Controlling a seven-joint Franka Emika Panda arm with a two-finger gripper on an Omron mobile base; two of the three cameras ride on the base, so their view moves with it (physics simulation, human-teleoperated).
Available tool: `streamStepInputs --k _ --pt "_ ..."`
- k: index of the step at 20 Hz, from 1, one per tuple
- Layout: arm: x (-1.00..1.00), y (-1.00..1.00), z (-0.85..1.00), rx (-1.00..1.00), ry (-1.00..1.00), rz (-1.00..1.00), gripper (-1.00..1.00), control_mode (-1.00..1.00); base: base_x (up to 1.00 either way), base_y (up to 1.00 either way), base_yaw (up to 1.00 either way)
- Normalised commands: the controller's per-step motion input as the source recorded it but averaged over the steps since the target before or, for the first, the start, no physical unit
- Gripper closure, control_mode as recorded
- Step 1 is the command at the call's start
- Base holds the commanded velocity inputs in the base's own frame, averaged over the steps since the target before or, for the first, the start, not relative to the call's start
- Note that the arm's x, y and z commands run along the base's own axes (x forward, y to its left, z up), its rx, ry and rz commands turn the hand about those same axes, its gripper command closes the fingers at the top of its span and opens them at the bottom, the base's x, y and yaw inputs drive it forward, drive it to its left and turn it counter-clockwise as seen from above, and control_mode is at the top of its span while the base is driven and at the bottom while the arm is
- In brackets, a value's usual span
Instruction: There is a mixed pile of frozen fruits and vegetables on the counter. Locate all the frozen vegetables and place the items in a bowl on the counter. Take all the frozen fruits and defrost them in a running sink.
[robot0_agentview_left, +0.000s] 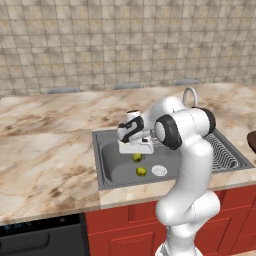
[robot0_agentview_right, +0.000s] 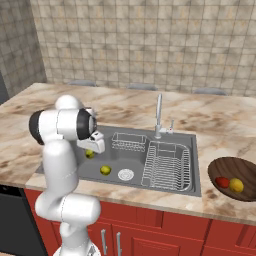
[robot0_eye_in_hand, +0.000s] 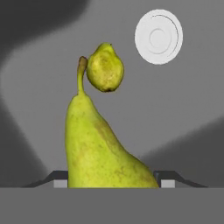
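Note:
My gripper is shut on a yellow-green stemmed fruit, gripped at its wide end with the stem pointing away. It hangs over the left part of the sink. In the base views the gripper holds this fruit well above the basin floor. A second yellow-green fruit lies on the sink floor near the round drain. At the right, on the counter, the dark brown bowl holds the red vegetable and the yellow-orange vegetable.
A chrome faucet stands behind the basin. A wire basket sits at the sink's back, and a wire rack fills its right half. Red cabinet fronts run below the counter edge.

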Motion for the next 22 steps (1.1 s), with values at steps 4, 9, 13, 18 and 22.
streamStepInputs --k 4,9,13,18,22 --pt "0.18 0.06 -0.55 0.05 -0.11 0.08 1.00 -1.00 0.00 0.00 0.00" --pt "0.12 0.00 -0.71 0.03 -0.12 0.05 1.00 -1.00 0.00 0.00 0.00" --pt "0.09 0.02 -0.73 0.03 -0.15 0.04 1.00 -1.00 0.00 0.00 0.00" --pt "0.10 0.09 -0.73 0.08 -0.12 0.03 1.00 -1.00 0.00 0.00 0.00" --pt "0.12 0.00 -0.65 0.08 -0.11 0.00 1.00 -1.00 0.00 0.00 0.00"
